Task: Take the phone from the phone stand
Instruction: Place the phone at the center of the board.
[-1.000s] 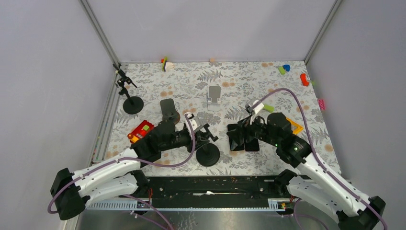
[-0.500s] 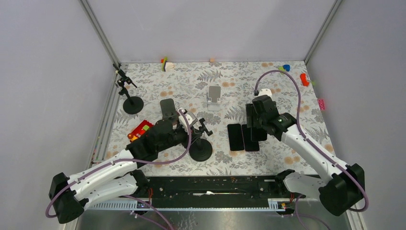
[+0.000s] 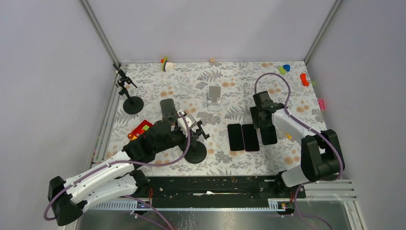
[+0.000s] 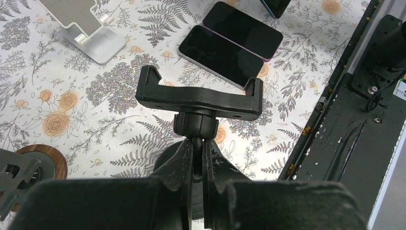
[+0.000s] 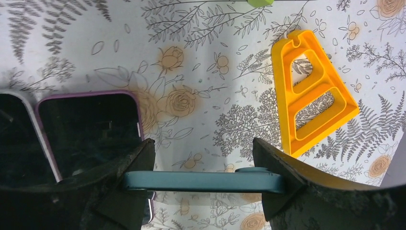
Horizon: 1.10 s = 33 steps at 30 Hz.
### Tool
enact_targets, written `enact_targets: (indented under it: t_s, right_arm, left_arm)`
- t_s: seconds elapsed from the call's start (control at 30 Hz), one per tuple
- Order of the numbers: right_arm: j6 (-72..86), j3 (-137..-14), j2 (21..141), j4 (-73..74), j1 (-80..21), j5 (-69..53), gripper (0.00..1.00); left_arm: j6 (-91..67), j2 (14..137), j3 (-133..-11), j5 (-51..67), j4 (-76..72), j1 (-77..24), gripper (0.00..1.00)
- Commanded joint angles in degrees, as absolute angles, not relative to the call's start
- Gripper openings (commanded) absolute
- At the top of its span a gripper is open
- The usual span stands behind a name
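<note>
My left gripper [image 3: 187, 130] is shut on the thin stem of the black phone stand [image 3: 196, 143]. In the left wrist view the stand's clamp [image 4: 198, 96] is empty and my left gripper [image 4: 197, 160] pinches the stem below it. My right gripper [image 3: 265, 120] is shut on a teal phone [image 3: 269, 134], held tilted by its long edges. It is low over the table, to the right of two phones [image 3: 235, 137] lying flat. In the right wrist view the teal phone [image 5: 191, 182] spans the gap in my right gripper [image 5: 203, 179]. I cannot tell if it touches the table.
A silver stand [image 3: 214, 97] and a dark stand [image 3: 168, 109] are behind the left arm, and a black tripod [image 3: 130, 99] is at far left. A red toy [image 3: 140, 131] lies by the left arm. A yellow triangle [image 5: 313, 96] lies right of the teal phone. Small blocks [image 3: 304, 79] line the far edge.
My right gripper has swung right and away with the teal phone, now beside the two flat phones. My left gripper has pulled the empty stand a little to the left.
</note>
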<state>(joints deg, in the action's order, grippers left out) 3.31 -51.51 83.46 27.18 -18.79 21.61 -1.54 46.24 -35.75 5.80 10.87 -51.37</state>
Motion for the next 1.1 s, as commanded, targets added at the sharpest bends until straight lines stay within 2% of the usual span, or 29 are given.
enact_targets:
  t_s: [0.0,0.3,0.33,0.37,0.4,0.5,0.87,1.0,1.07]
  right_arm:
    - [0.97,-54.06,86.15,24.74,-16.79,21.37,0.0]
    - [1.6,-54.79,92.93,27.95,-16.35,18.34,0.02]
    - [1.58,-55.21,93.61,28.75,-16.28,18.49,0.07]
    - [1.6,-55.88,94.13,30.09,-16.28,18.36,0.21]
    - [1.51,-56.7,94.63,31.82,-16.26,18.03,0.31]
    - [1.04,-57.91,95.65,34.27,-16.26,18.18,0.46]
    - [2.63,-58.72,97.42,36.1,-16.26,19.65,0.89]
    - [2.81,-59.66,97.76,37.52,-16.27,19.33,0.98]
    - [2.94,-60.45,97.91,38.23,-16.26,18.13,1.0]
  left_arm:
    - [-0.44,43.75,-39.06,5.5,6.85,-51.08,0.0]
    - [-0.44,44.65,-39.18,7.22,5.94,-51.14,0.0]
    - [-0.44,44.79,-39.27,7.36,5.9,-51.09,0.0]
    - [-0.44,44.94,-39.41,7.45,5.78,-51.1,0.0]
    - [-0.44,45.01,-39.51,7.54,5.91,-51.1,0.0]
    - [-0.44,45.18,-39.48,7.63,5.92,-51.07,0.0]
    - [-0.44,44.57,-38.86,7.12,5.73,-51.11,0.0]
    - [-0.44,44.38,-38.76,6.98,5.45,-51.07,0.0]
    - [-0.44,44.47,-38.85,7.24,5.47,-51.13,0.0]
